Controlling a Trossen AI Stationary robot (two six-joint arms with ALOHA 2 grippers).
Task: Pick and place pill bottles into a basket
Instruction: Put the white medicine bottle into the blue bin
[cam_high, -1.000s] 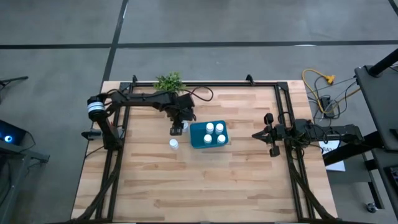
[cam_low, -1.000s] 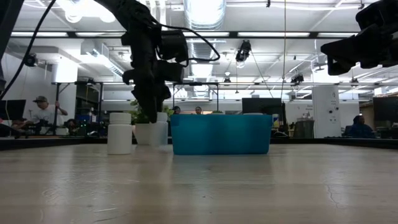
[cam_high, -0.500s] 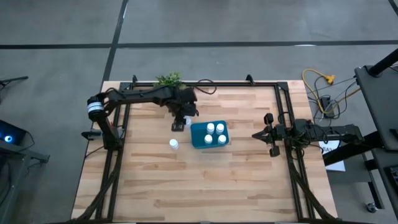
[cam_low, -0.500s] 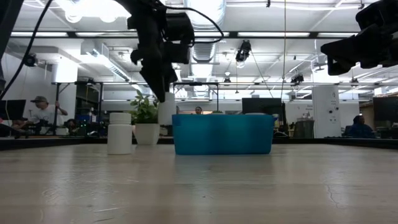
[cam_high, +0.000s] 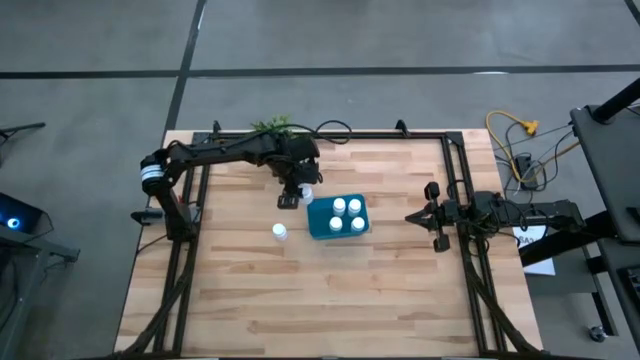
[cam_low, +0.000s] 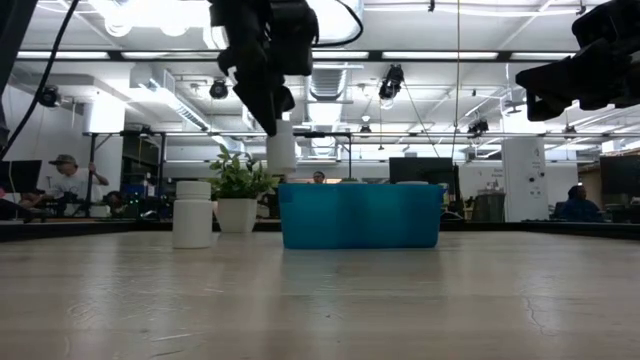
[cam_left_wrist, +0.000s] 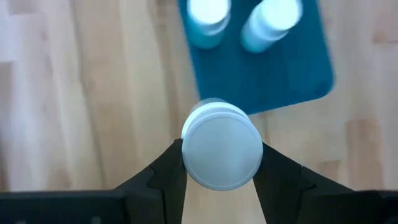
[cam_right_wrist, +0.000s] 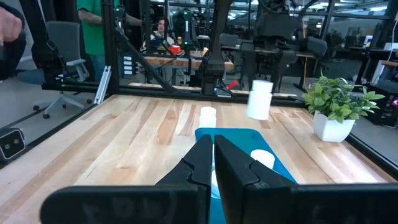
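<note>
Four white caps (cam_high: 343, 214) show inside the teal basket (cam_high: 322, 227) from above, packed toward its right half. Well left of the basket a lone pill bottle (cam_high: 279, 232) stands on the pale wooden counter (cam_high: 300, 290), a small white cylinder with a round cap. My left hand (cam_high: 303, 190) hangs just off the basket's upper-left corner, clamped on another bottle (cam_high: 307, 194), which is lifted clear of the counter.

From counter height that carried bottle (cam_low: 281, 148) hangs above the basket's (cam_low: 360, 216) left end, higher than its rim, and the basket's smooth wall hides everything inside; the standing bottle (cam_low: 193, 214) sits to its left, with the potted plant (cam_low: 239, 200) between them and farther back.

My left wrist camera looks straight down on the held bottle's flat round cap (cam_left_wrist: 222, 147), squeezed between my two dark fingers (cam_left_wrist: 166, 174), with a rounded basket corner (cam_left_wrist: 314, 87) and two of the stored bottles (cam_left_wrist: 272, 18) beyond.

My right hand (cam_high: 438, 218) waits well right of the basket, fingers pressed together on nothing.
</note>
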